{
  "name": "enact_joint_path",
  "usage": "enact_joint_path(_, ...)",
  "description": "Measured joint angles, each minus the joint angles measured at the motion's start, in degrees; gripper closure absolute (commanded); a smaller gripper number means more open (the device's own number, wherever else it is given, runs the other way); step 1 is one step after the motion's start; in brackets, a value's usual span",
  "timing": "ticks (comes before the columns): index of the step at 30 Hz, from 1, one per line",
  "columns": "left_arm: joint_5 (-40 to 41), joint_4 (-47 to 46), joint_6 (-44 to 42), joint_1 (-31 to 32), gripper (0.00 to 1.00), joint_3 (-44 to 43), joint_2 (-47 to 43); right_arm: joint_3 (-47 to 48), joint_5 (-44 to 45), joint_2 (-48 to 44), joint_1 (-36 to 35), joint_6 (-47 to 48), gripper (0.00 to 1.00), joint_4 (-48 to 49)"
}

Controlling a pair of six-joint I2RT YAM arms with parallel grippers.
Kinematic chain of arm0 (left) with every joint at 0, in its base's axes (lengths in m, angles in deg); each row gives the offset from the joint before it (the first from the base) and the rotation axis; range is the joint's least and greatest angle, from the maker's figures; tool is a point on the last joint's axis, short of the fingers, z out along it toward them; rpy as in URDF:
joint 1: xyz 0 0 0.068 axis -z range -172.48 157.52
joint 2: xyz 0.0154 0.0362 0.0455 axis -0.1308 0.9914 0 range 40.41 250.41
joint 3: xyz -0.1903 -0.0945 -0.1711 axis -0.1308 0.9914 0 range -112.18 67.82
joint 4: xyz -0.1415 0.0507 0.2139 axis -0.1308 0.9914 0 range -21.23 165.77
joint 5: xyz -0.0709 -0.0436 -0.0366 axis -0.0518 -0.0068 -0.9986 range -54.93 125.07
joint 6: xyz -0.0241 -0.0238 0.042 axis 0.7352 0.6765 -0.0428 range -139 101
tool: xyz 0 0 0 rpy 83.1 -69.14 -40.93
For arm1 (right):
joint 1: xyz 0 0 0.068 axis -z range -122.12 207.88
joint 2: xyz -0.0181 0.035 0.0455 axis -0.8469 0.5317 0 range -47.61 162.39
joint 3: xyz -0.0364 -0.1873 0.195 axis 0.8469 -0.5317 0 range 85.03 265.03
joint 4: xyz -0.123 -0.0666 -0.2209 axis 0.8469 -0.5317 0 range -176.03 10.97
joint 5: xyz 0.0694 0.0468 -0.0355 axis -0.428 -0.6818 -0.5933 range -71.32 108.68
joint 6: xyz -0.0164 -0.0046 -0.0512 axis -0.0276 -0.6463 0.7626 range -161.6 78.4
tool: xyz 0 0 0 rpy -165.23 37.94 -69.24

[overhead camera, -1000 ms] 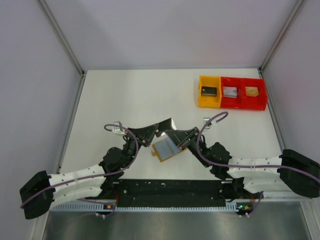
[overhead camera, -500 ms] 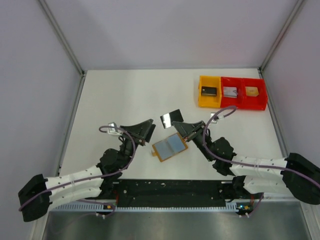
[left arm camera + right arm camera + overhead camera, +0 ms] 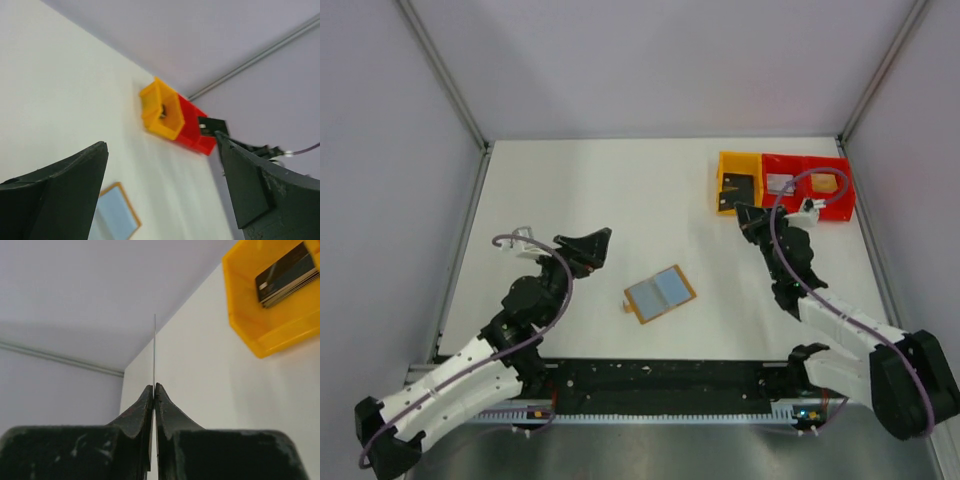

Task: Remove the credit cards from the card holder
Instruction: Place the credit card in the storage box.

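Note:
The card holder [image 3: 660, 293] lies open on the white table, tan rim up and grey-blue inner face showing; its corner also appears in the left wrist view [image 3: 116, 216]. My left gripper [image 3: 597, 250] is open and empty to its left, fingers [image 3: 60, 185] spread wide. My right gripper [image 3: 741, 209] is shut on a thin credit card [image 3: 728, 194], which looks dark from above and hangs at the near left edge of the yellow tray [image 3: 740, 182]. The right wrist view shows that card edge-on [image 3: 154, 347] between the closed jaws [image 3: 154, 386].
The yellow tray [image 3: 260, 325] holds a stack of dark cards [image 3: 287, 272]. Two red trays [image 3: 808, 186] adjoin it at the back right, each with a small rectangle inside. White walls enclose the table on three sides.
The right gripper has carried the card from above the card holder back right to the yellow tray. The left gripper has opened and drawn back left.

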Motion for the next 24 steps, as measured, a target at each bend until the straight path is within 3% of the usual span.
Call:
enact_joint_path(6, -8.22, 5.95, -4.39, -10.12, 0.01, 4.46, 3.34, 10.97, -3.58, 14.08, 10.80, 0.33, 1.00, -5.40)
enact_joint_path(15, -12.04, 10.78, -8.94, -10.56, 0.01, 6.34, 2.21, 33.29, -1.60, 36.92, 12.48, 4.31, 1.00, -11.15)
enact_joint_path(24, -13.22, 12.50, -9.27, -10.69, 0.01, 7.56, -0.33, 44.61, 1.55, 48.13, 12.72, 6.86, 1.00, -17.25)
